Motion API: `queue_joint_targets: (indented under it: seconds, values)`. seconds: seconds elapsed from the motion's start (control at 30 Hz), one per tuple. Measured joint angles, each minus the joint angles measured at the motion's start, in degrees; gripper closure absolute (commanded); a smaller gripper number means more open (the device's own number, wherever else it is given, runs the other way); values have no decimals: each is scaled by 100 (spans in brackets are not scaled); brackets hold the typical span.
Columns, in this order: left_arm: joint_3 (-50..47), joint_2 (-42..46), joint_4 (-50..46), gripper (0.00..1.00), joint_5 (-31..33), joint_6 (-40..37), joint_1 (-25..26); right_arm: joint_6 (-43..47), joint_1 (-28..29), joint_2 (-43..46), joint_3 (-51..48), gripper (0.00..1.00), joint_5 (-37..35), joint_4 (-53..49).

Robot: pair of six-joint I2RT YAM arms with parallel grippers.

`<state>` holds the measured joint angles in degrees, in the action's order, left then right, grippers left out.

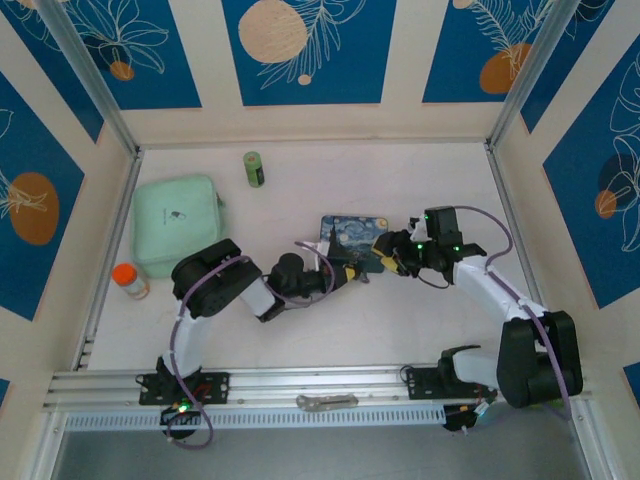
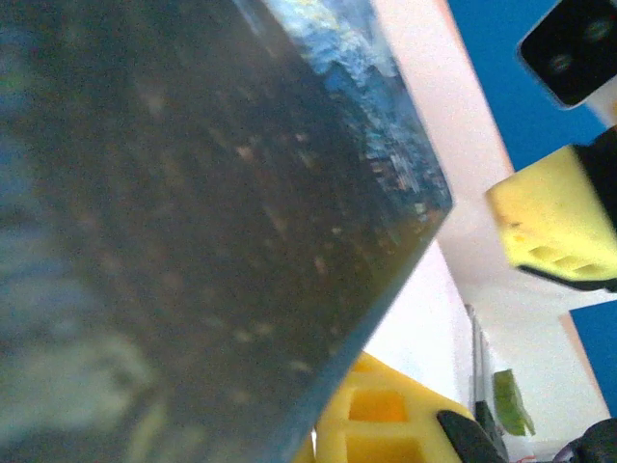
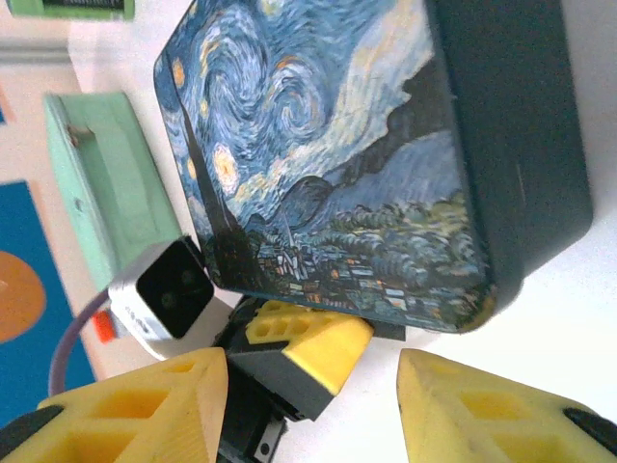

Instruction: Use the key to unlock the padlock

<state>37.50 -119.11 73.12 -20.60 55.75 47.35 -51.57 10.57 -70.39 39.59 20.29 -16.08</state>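
Top external: left gripper is clenched at tin, hold not discernible | right gripper is parted, empty | padlock, key cannot be located | judged tiny, stiff, slick: padlock is best pinched by body, key by head

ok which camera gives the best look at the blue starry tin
The right wrist view: the blue starry tin is sharp and near, painted lid and one dark side wall plain. The top external view shows it small and distant. The left wrist view gives a blurred, too-close dark wall.
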Motion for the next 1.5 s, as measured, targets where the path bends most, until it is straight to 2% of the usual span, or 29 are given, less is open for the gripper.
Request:
queue_joint_targets:
  seconds: [0.13,0.23,0.4,0.5,0.57,0.6,0.63,0.87,1.03,1.23,1.5]
  values:
    - [-2,72,-177,100,7,9,0,326,238,-57,63,50,-245,-85]
    - [0,251,-560,93,24,-15,0,437,297,-131,70,50,-361,-140]
    - [-59,675,-1421,58,184,-162,-2,612,407,-146,92,50,-555,-188]
    - [-199,1001,-1759,47,291,-212,-11,804,557,-146,199,50,-715,-313]
    - [-302,1209,-1893,44,330,-203,-28,964,678,-146,313,50,-844,-404]
    - [-365,1314,-1947,34,358,-192,-50,1051,748,-146,374,50,-907,-455]
    - [-426,1419,-1989,32,398,-133,-76,1134,820,-146,435,50,-990,-498]
    - [-719,2076,-2240,31,710,79,-345,1694,1423,-269,809,51,-1585,-811]
    - [-697,2367,-2382,31,863,138,-546,2035,1963,-739,1082,53,-2046,-1099]
    - [-603,2184,-2291,34,846,249,-564,2361,2511,-1427,1375,55,-2758,-1416]
    - [-658,1539,-1692,35,826,651,-413,2465,2736,-2107,1561,56,-3587,-1504]
